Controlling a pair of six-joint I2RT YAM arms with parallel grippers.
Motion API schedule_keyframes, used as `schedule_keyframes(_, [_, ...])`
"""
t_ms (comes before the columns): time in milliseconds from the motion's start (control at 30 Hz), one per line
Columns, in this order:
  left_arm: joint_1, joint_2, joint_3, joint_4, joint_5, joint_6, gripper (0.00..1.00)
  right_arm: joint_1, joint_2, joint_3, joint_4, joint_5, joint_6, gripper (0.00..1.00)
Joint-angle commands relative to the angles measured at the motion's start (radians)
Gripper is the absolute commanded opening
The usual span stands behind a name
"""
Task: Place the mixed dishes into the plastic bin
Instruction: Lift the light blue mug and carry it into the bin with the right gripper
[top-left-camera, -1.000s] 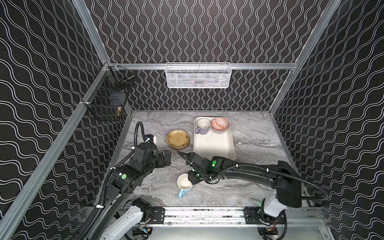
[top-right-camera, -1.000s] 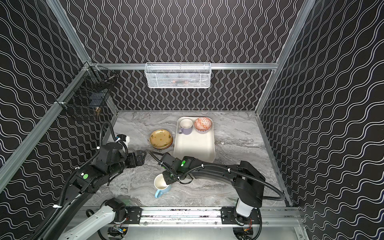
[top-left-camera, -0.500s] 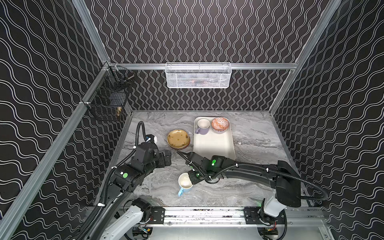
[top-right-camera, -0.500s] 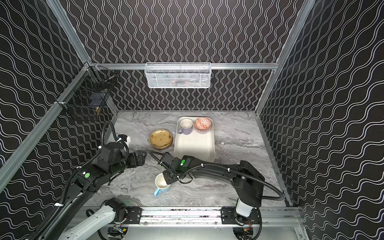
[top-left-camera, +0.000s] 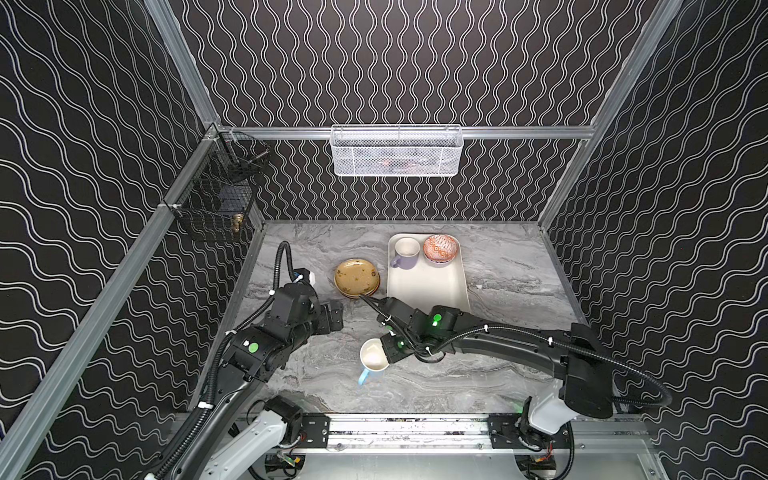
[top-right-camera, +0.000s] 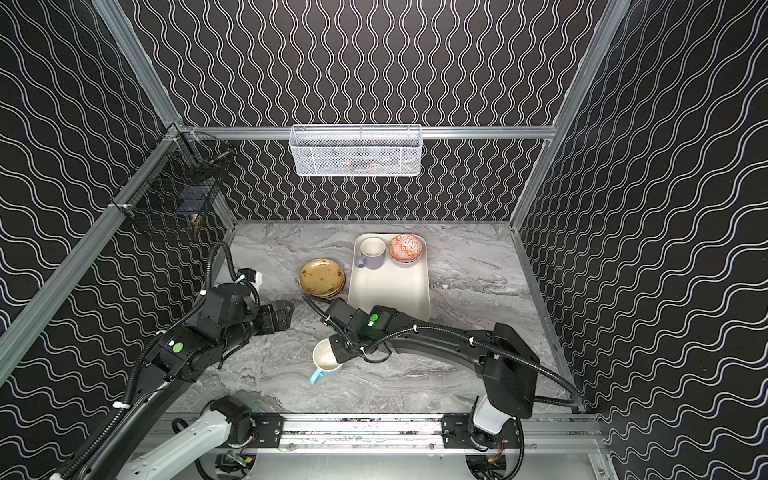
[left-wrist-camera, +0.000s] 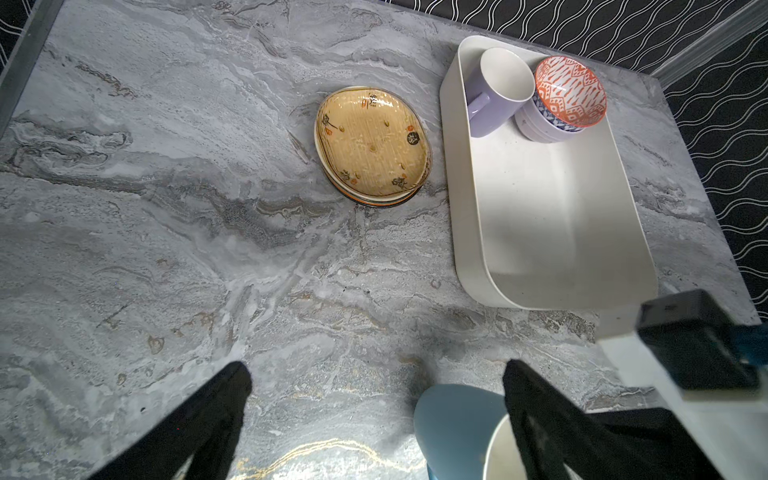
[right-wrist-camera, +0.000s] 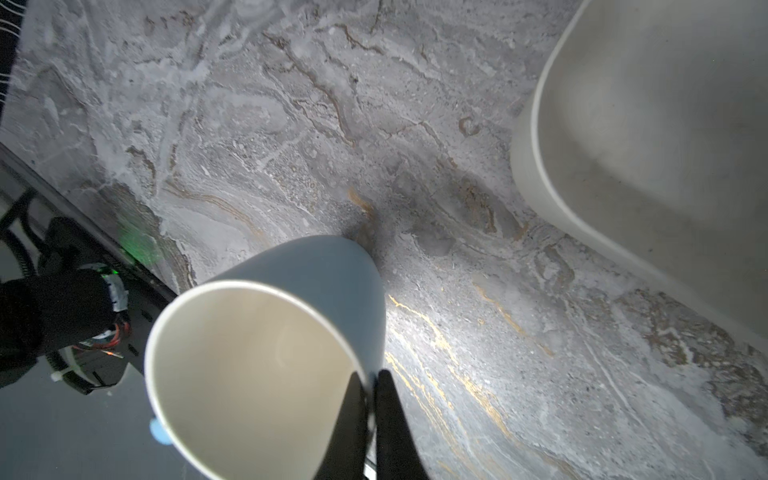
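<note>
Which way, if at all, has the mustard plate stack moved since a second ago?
No. The mustard plate stack lies in the same spot on the table, just left of the left wall of the plastic bin, with the same narrow gap in both top views.

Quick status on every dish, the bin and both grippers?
Blue mug: outside bin, rim gripped.
Lilac mug: upright in bin.
Patterned bowl: nested on lavender bowl, in bin.
Plates: stacked on table beside bin.
Left gripper: open, empty.
Right gripper: shut on blue mug.
</note>
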Motion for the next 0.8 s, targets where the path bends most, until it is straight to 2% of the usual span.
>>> schedule_keyframes(0, [0.000, 0.008, 0.007, 0.023, -0.018, 0.005, 0.99, -0.029, -0.032, 0.043, 0.004, 0.033, -0.019, 0.01])
schedule_keyframes(167, [0.000, 0.018, 0.016, 0.042, -0.014, 0.002, 0.99, -0.134, -0.077, 0.120, -0.028, 0.049, -0.066, 0.00])
schedule_keyframes(433, [0.000, 0.081, 0.018, 0.094, 0.020, 0.006, 0.99, -0.400, -0.092, 0.170, -0.029, 0.037, -0.162, 0.01])
schedule_keyframes(600, [0.000, 0.150, 0.026, 0.135, 0.036, 0.012, 0.99, -0.536, -0.012, 0.203, -0.019, 0.017, -0.209, 0.00])
schedule_keyframes(767, [0.000, 0.194, 0.010, 0.183, 0.054, -0.004, 0.99, -0.623, 0.102, 0.257, -0.002, -0.035, -0.233, 0.00])
